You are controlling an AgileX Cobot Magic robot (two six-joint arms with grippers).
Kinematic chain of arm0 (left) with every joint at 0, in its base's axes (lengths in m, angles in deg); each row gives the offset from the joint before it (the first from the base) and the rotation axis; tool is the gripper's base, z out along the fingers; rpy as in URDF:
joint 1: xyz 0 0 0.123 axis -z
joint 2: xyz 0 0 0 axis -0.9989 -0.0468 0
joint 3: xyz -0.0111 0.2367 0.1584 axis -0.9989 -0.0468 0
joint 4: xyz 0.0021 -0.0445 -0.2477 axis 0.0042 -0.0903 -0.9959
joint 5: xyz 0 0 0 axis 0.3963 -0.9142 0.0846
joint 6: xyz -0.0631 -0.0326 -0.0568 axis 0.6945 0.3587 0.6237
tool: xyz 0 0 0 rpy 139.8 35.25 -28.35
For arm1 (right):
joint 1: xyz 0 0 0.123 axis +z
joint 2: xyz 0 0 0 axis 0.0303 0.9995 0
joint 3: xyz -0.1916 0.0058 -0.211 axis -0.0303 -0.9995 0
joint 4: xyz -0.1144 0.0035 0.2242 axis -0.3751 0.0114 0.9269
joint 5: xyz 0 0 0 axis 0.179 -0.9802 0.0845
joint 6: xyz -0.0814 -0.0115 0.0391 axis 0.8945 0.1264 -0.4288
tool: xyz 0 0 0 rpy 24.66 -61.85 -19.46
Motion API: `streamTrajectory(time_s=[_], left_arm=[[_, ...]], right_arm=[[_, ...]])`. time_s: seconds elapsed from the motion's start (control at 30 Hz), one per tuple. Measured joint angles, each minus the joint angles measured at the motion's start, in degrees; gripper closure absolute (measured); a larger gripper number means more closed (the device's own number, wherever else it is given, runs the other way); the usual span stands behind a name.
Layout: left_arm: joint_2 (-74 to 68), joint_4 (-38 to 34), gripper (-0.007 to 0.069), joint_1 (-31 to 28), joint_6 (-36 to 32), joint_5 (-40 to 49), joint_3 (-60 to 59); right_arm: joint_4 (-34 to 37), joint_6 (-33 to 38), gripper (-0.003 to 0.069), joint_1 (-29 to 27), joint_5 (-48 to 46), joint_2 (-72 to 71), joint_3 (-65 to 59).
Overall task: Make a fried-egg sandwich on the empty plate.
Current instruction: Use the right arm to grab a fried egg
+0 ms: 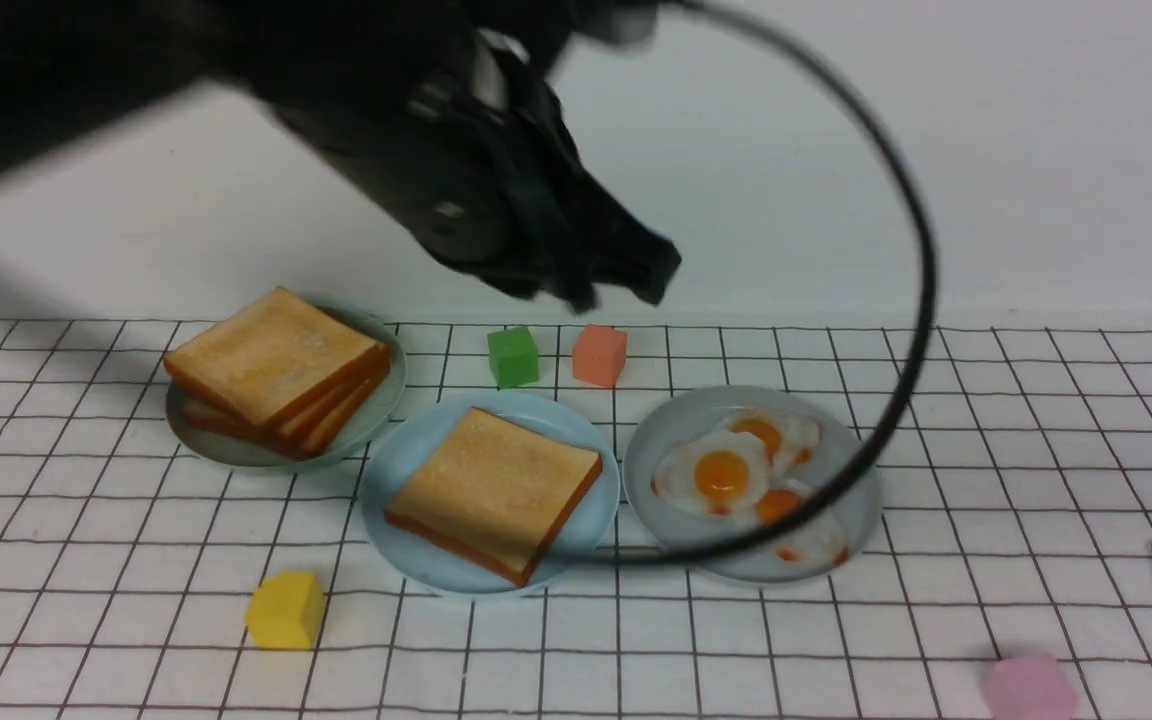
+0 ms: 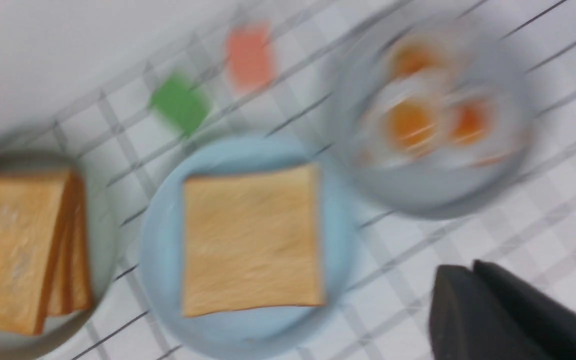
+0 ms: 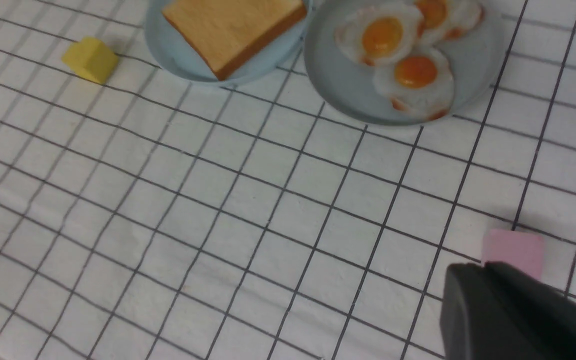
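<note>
One toast slice, three eggs

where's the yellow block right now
Front view: the yellow block sits on the checked cloth, near left, just off the front-left rim of the sky-blue plate.

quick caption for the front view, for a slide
One toast slice on the sky-blue plate, fried eggs on the grey plate beside it, left gripper hovering above.
</note>
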Motion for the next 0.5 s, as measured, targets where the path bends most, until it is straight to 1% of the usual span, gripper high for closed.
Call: streamTrajectory(time_s=[0.07, 0.13, 0.2, 0.33, 0.37, 0.4, 0.5], left_arm=[[9.8, -1.7, 0.0638, 2.2, 0.1, -1.7, -6.8], [16.0, -3.0, 0.0638, 3.5, 0.2, -3.7, -12.4], [25.8, -5.3, 0.0638, 4.2, 0.5, -7.6, -22.1], [42.3, -7.9, 0.0638, 4.3, 1.0, -15.7, -38.4], [43.2, -8.0, 0.0638, 4.3, 1.0, -16.2, -39.2], [49.1, -8.3, 0.0638, 4.3, 1.2, -19.1, -44.5], [59.3, -8.6, 0.0638, 4.3, 2.8, -25.6, -52.7]], right_arm=[[0.4, 0.0, 0.0592, 0.0, 3.6, 7.2, 0.0], [1.1, 0.0, 0.0572, 0.0, 7.1, 13.8, 0.1], [2.1, 0.0, 0.0543, 0.0, 9.9, 20.8, 1.2], [4.0, 0.0, 0.0474, 0.0, 11.4, 32.6, 6.5], [4.2, 0.0, 0.047, 0.0, 11.3, 33.2, 6.9], [4.6, 0.0, 0.044, 0.0, 11.8, 37.2, 9.8], [4.9, 0.0, 0.039, 0.0, 12.8, 44.4, 16.0]])
